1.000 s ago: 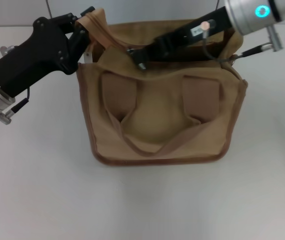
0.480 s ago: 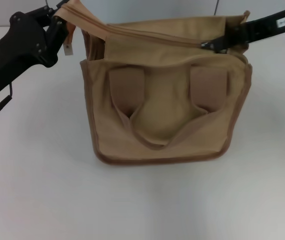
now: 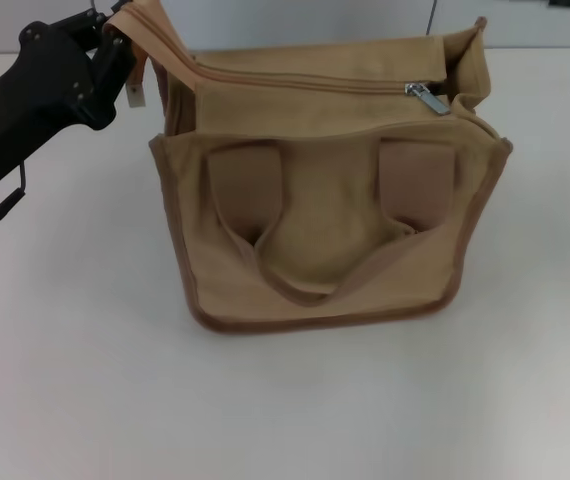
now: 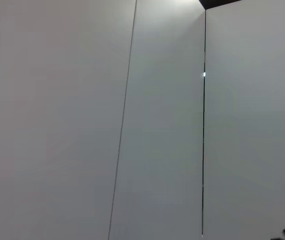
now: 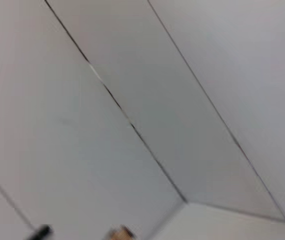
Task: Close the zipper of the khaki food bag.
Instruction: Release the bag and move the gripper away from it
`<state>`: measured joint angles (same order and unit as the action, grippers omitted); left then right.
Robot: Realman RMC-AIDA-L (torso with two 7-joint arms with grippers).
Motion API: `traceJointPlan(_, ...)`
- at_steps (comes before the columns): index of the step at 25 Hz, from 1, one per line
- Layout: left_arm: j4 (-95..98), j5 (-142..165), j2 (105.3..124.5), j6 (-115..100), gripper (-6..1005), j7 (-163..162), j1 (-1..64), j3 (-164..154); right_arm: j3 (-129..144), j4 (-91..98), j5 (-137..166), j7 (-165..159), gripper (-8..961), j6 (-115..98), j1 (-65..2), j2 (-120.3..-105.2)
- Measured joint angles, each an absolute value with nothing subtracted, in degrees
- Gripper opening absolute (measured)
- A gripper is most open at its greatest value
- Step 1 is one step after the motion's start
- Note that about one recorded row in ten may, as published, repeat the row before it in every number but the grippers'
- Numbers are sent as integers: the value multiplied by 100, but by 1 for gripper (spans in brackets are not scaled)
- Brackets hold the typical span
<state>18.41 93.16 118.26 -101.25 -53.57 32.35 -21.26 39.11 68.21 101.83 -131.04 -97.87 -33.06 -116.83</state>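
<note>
The khaki food bag (image 3: 325, 230) stands upright on the white table in the head view, its two strap handles hanging down the front. The zipper (image 3: 305, 82) runs along its top, and the teeth look joined from the left end up to the silver pull tab (image 3: 427, 97) near the right end. My left gripper (image 3: 117, 30) is at the upper left, shut on the raised left top corner of the bag. My right gripper is out of view. The wrist views show only grey wall panels.
The white table (image 3: 285, 400) spreads in front of and to both sides of the bag. A grey wall rises behind it. A small silver tag (image 3: 135, 95) hangs below the held corner.
My right gripper drew the pull tab rightward along the zipper, let it go and left the view at the upper right. My left gripper kept its hold on the corner.
</note>
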Motion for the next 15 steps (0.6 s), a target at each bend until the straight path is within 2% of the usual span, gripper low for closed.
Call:
traceJointPlan(1,1831,9317,11826,-10110,22,-5358,3237,-2126,3902,6639,9931,-12886,54,-9845,-3262,-11648)
traceJointPlan(3,1824,9316,11828,-10070,22,-5378,3243,-2127,3899,6030,9294,-12192,123,-10238,-3192,-11566)
traceJointPlan(5,1830,9316,11829,-10068,23,-5398,3243,-2127,3895,5810,9099,-11904,191,-10441,-3187,-11554)
traceJointPlan(7,1844,9316,11829,-10064,23,-5485,3244,-2134,3890,5321,8860,-11178,260,-10891,-3184,-11551)
traceJointPlan(12,1863,9339,11826,-10063,23,-5717,3250,-2171,4068,4281,9096,-9189,502,-11604,-3145,-11587)
traceJointPlan(15,1865,9358,11822,-10062,23,-5845,3249,-2184,4137,3828,9635,-8147,601,-11854,-3046,-11620)
